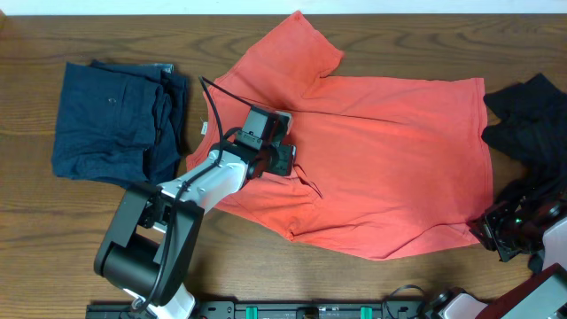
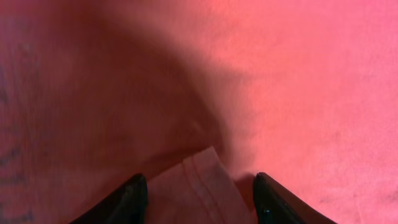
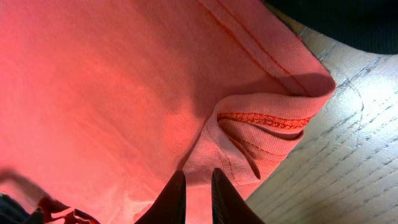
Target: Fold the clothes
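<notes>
The coral-red T-shirt (image 1: 390, 151) lies spread over the middle of the table, one sleeve pointing to the far edge. My left gripper (image 1: 288, 159) hovers low over its left half. In the left wrist view the gripper (image 2: 200, 186) stands open, with a loose hemmed flap (image 2: 199, 180) lying between the fingers (image 2: 134, 199), not pinched. My right gripper (image 1: 485, 232) sits at the shirt's near right corner. In the right wrist view it (image 3: 198, 180) is slightly open over the shirt (image 3: 112, 81) beside a curled hem (image 3: 267, 121).
A folded dark navy garment (image 1: 115, 120) lies at the left of the wooden table (image 1: 35, 230). A crumpled black garment (image 1: 532, 115) lies at the right edge, close to the right arm. The left arm's base (image 1: 203, 314) stands at the front left.
</notes>
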`<act>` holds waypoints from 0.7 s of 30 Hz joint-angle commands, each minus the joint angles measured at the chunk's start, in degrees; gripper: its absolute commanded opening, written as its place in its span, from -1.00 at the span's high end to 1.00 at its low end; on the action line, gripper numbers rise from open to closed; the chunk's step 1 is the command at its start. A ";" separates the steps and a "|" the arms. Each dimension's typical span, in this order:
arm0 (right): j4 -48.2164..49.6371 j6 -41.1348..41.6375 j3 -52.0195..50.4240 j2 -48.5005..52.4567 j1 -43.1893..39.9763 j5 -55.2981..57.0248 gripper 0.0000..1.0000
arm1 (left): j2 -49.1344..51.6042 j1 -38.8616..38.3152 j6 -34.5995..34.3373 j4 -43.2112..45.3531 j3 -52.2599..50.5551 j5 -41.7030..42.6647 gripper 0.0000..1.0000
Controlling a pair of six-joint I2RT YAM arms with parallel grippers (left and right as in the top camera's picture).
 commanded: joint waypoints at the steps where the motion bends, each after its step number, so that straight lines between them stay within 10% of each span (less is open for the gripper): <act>1: 0.00 -0.68 0.70 0.07 0.63 -0.22 0.72 | 1.18 0.11 2.14 1.14 0.92 0.72 -0.10; 7: -0.35 -0.68 0.70 0.07 0.63 -0.22 0.73 | 3.65 0.11 2.19 1.86 0.92 0.72 -0.08; 12: -0.68 -0.68 0.70 0.07 0.63 -0.24 0.72 | 3.78 0.11 2.14 2.45 0.94 0.74 0.53; 21: -1.09 -1.14 0.70 0.07 0.63 -0.24 0.74 | -1.27 0.11 1.70 2.45 1.62 0.72 0.88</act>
